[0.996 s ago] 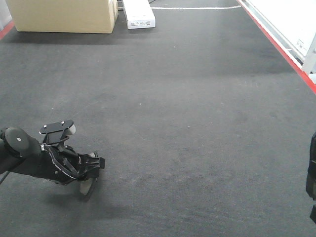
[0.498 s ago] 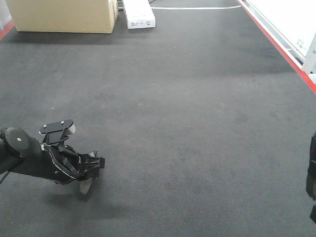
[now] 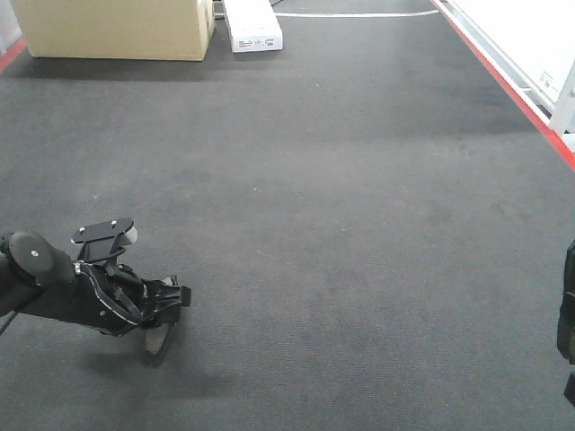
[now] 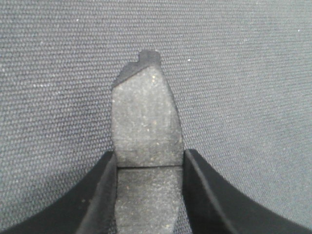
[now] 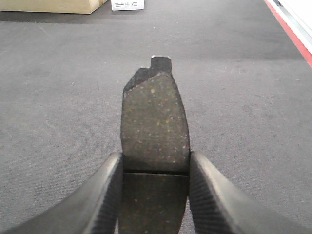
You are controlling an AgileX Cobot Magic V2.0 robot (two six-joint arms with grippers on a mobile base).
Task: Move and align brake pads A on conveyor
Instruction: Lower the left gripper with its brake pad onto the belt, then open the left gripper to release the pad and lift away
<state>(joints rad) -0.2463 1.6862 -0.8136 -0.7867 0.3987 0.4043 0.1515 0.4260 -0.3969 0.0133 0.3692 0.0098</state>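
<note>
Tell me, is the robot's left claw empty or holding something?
Holding something. The left gripper is shut on a grainy grey brake pad, squeezing it from both sides.

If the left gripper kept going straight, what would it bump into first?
Probably the conveyor. The brake pad clamped in the left gripper sticks out ahead, so its tip would likely touch the belt first.
</note>
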